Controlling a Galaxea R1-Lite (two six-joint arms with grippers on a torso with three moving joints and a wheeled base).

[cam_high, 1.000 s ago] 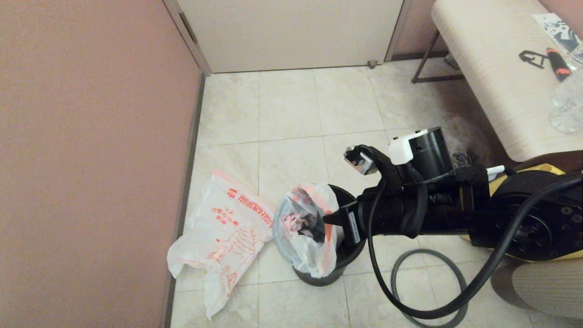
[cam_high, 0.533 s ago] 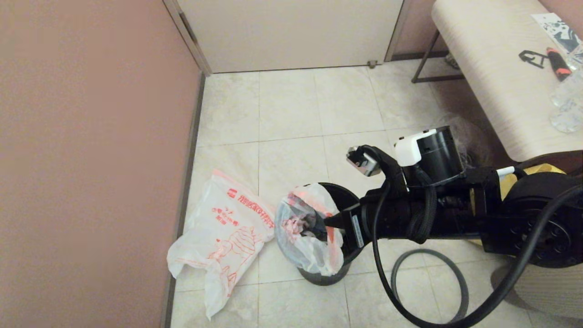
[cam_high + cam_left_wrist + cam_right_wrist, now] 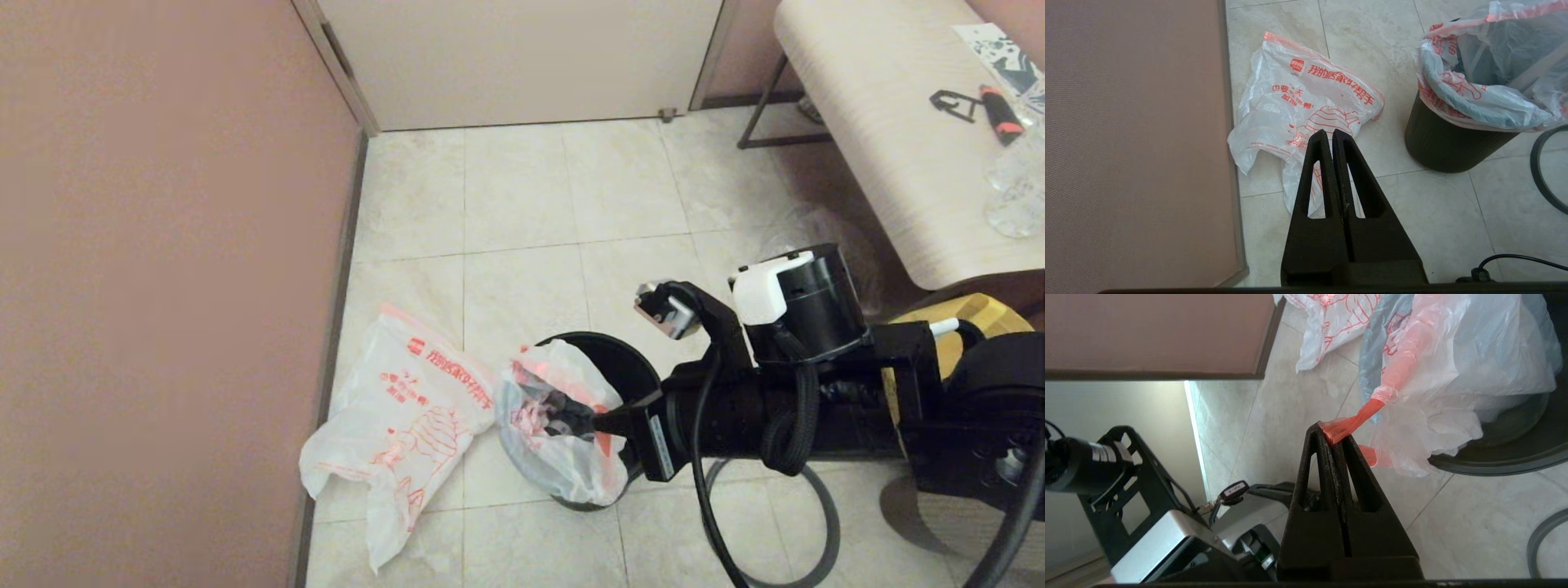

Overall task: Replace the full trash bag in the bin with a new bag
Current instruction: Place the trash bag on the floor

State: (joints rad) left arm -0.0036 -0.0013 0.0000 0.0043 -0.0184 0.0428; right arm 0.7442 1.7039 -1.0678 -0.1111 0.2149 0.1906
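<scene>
Meanwhile right hand (image 3: 1334, 435) pinches full trash bag (image 3: 563, 445) rim over bin (image 3: 629, 367); new bag (image 3: 400, 425) lies beside.

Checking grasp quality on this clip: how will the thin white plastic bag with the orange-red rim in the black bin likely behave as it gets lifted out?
Probably floppy: the thin white plastic bag sags crumpled over the black bin. Its rim may stretch or slip, since the right gripper pinches only a twisted orange strip. It likely is light.
</scene>
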